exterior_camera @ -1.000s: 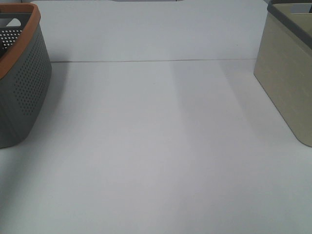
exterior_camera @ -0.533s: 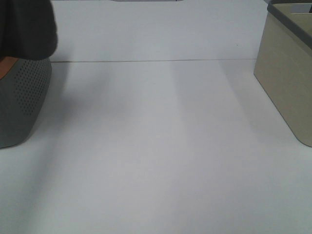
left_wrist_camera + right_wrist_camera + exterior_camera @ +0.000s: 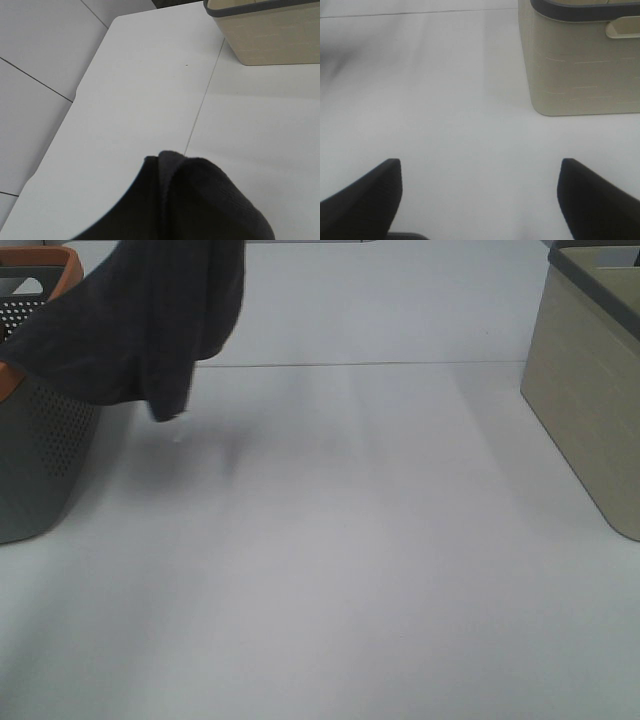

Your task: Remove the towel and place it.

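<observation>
The dark charcoal towel (image 3: pixel 150 320) hangs in the air at the far left, draped down from above the top edge of the exterior view. Its lower folds hang in front of the grey perforated basket (image 3: pixel 40 440) with the orange rim. In the left wrist view the towel (image 3: pixel 190 200) bunches where my left gripper's fingers are and hides them; the cloth hangs from that gripper. My left gripper is out of the exterior view. My right gripper (image 3: pixel 480 200) is open and empty, well above bare table, and shows only in the right wrist view.
A beige basket (image 3: pixel 590 390) with a dark rim stands at the right edge of the white table (image 3: pixel 330 540); it also shows in the left wrist view (image 3: pixel 265 35) and the right wrist view (image 3: pixel 575 60). A thin seam (image 3: pixel 350 364) crosses the table at the back.
The towel has swung to the right, from not visible to hanging over the basket's right side.
</observation>
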Motion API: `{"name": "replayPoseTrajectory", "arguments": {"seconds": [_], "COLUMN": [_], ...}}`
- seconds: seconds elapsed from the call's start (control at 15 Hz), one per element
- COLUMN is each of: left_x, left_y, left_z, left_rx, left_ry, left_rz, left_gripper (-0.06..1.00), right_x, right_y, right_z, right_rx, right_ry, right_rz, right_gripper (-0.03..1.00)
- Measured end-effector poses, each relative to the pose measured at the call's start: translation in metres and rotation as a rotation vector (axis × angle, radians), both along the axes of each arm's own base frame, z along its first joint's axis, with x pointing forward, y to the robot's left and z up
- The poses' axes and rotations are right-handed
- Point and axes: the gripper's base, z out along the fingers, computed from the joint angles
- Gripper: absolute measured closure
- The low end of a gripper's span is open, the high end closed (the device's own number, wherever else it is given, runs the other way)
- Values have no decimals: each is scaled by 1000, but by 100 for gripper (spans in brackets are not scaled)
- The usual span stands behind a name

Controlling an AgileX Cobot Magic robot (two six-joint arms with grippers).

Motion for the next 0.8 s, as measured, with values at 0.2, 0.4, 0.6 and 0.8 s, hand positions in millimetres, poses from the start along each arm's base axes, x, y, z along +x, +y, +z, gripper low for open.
{"name": "replayPoseTrajectory", "arguments": {"seconds": [0.2, 0.4, 0.6, 0.8], "left_x": [6, 7, 6, 5], "left_y": [-12, -13, -15, -15], "left_z": [-9, -8, -8, -9], "left_rx": [10, 1, -11, -6], "left_ry": [-9, -22, -17, 8], "left_rz": [18, 25, 19, 19], "left_gripper": [94, 94, 94, 94], "right_x": [0, 0, 0, 0], "right_y": [0, 0, 4, 8], "right_z": [0, 0, 1, 2], "right_rx": [0, 5, 47, 87], "right_ry": [0, 0, -4, -19], "right_rz": [0, 3, 32, 57], "right_gripper": [14, 14, 14, 14]}}
